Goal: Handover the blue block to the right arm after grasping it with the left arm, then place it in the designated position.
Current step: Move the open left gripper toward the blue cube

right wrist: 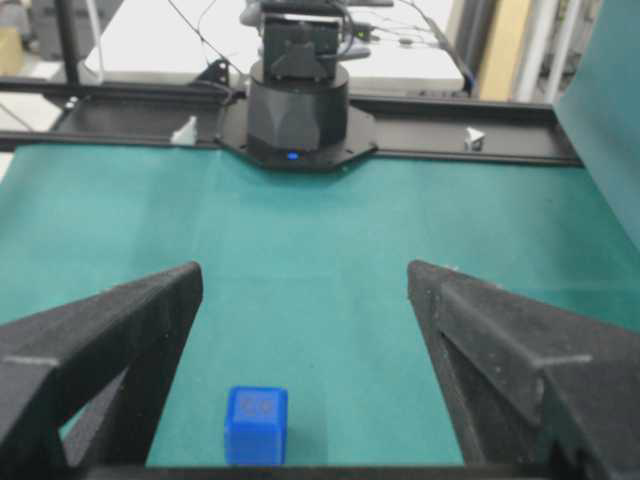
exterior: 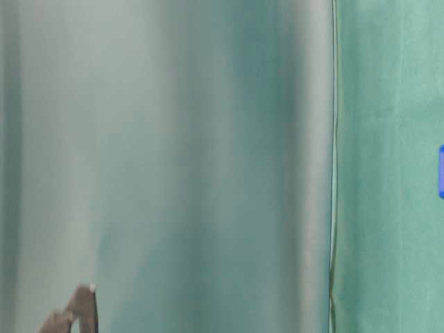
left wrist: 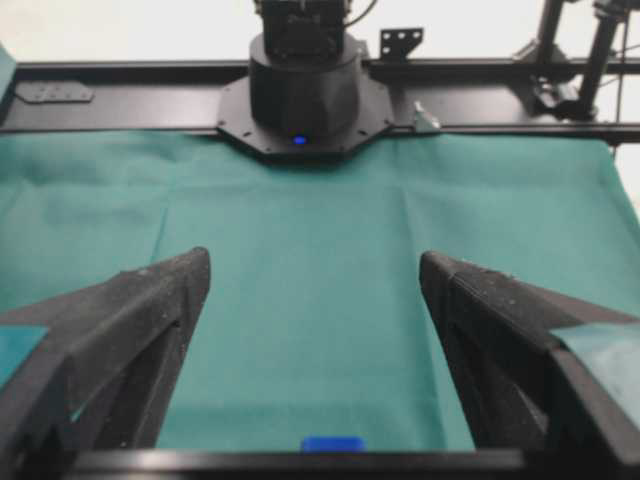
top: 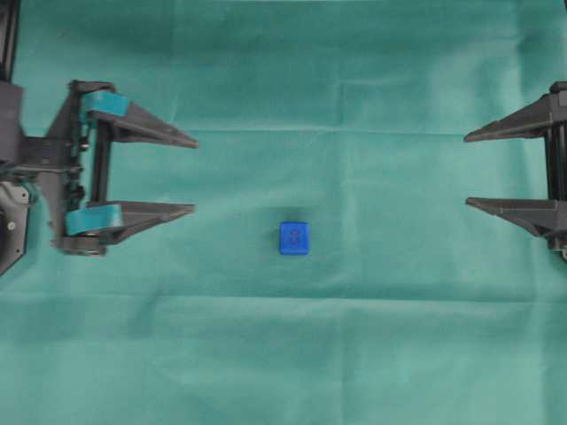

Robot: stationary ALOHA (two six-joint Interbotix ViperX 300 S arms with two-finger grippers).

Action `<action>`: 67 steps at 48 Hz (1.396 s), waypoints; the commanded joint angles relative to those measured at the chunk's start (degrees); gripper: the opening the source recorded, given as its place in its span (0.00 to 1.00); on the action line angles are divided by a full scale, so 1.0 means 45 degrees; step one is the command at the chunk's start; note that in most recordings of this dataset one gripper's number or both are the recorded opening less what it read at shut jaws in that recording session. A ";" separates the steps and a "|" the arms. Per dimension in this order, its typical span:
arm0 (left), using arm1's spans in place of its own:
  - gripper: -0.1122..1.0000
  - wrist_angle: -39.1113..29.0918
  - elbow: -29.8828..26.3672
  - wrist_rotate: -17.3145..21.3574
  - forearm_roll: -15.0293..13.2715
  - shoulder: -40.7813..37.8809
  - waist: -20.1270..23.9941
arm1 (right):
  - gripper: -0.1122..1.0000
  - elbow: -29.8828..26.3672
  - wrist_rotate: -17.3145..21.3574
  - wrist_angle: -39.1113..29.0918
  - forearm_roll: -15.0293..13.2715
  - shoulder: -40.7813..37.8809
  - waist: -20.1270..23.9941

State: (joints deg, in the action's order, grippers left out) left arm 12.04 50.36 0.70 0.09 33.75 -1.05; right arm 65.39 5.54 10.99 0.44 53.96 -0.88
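Overhead view: blue block (top: 294,237) sits alone on the green cloth (top: 354,354), slightly below frame centre, a faint dark mark on its top face. Left gripper (top: 193,174), teal bands at the finger bases, enters from 9 o'clock; its fingers stand wide apart with nothing between them, tips pointing toward 3 o'clock. The block lies at about 4 o'clock from those tips, near but apart. Right gripper (top: 467,170), all black, enters from 3 o'clock; fingers likewise spread wide and empty, tips pointing toward 9 o'clock, well apart from the block. Left wrist view: both fingers frame bare cloth, block (left wrist: 332,443) only a blue sliver at 6 o'clock on the lower edge; the opposite arm's base (left wrist: 303,95) at 12 o'clock. Right wrist view: block (right wrist: 257,424) at about 7 o'clock, upright, nearer the left-hand finger. Table-level view mostly blurred; block (exterior: 441,171) cut off at 3 o'clock.
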 commanded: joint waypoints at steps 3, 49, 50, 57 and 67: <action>1.00 0.0137 -0.1035 0.0020 0.0020 -0.0820 0.0039 | 0.94 -0.0332 0.0020 0.0098 -0.0020 -0.0098 -0.0039; 1.00 -0.1152 -0.3633 0.0098 0.0000 -0.3516 0.0039 | 0.94 -0.0312 0.0020 0.0039 -0.0039 -0.0176 -0.0039; 1.00 -0.1289 -0.3672 0.0098 0.0000 -0.3516 0.0039 | 0.94 -0.0312 0.0020 0.0039 -0.0039 -0.0176 -0.0039; 1.00 -0.2734 -0.4219 -0.0117 -0.0020 -0.3574 0.0039 | 0.94 -0.0312 0.0020 0.0039 -0.0039 -0.0176 -0.0039; 1.00 -0.5703 -0.5508 -0.0371 -0.0020 -0.4102 0.0039 | 0.94 -0.0312 0.0020 0.0039 -0.0039 -0.0195 -0.0039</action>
State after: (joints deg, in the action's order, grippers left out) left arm -9.40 29.27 -0.79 0.09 15.64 -0.97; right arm 65.39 5.54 10.99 0.35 53.44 -0.88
